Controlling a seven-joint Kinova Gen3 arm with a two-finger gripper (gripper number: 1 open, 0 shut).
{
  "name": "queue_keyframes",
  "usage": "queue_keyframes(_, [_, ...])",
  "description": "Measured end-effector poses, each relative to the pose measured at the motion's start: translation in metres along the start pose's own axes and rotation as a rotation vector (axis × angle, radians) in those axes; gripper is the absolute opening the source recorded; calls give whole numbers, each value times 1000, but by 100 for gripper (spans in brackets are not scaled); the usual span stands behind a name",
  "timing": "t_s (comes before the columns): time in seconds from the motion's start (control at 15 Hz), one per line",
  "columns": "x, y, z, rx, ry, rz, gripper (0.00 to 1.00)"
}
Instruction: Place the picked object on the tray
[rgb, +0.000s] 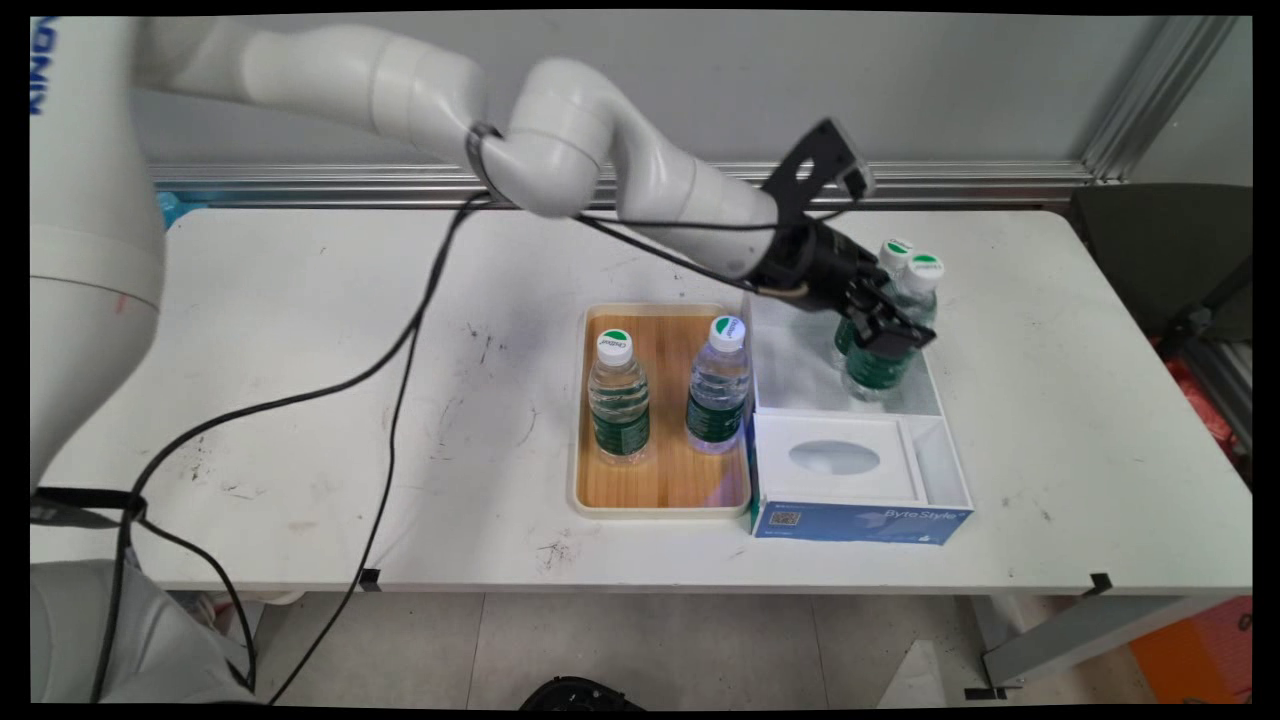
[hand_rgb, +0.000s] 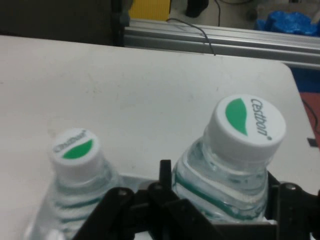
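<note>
Gripper closed around the near bottle in the white box, fingers on its body below the cap. Second bottle stands just beside; judgement: keep the grip low and the bottle upright to avoid clipping it.

The white arm reaches from the upper left across to the right, wrist bent downward. Its black gripper points right, slanting down, fingers closed around something.

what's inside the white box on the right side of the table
Two water bottles stand in the white box's far compartment; the gripper straddles one. Its near insert looks empty. The bottles' bases are hidden.
</note>
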Motion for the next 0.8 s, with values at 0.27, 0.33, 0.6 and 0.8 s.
queue_keyframes(0.27, [10, -12, -43, 48, -44, 63, 0])
queue_keyframes(0.33, [9, -19, -53, 74, -75, 78, 0])
queue_keyframes(0.6, [11, -33, -86, 99, -110, 98, 0])
queue_keyframes(0.8, [16, -39, -109, 106, -123, 114, 0])
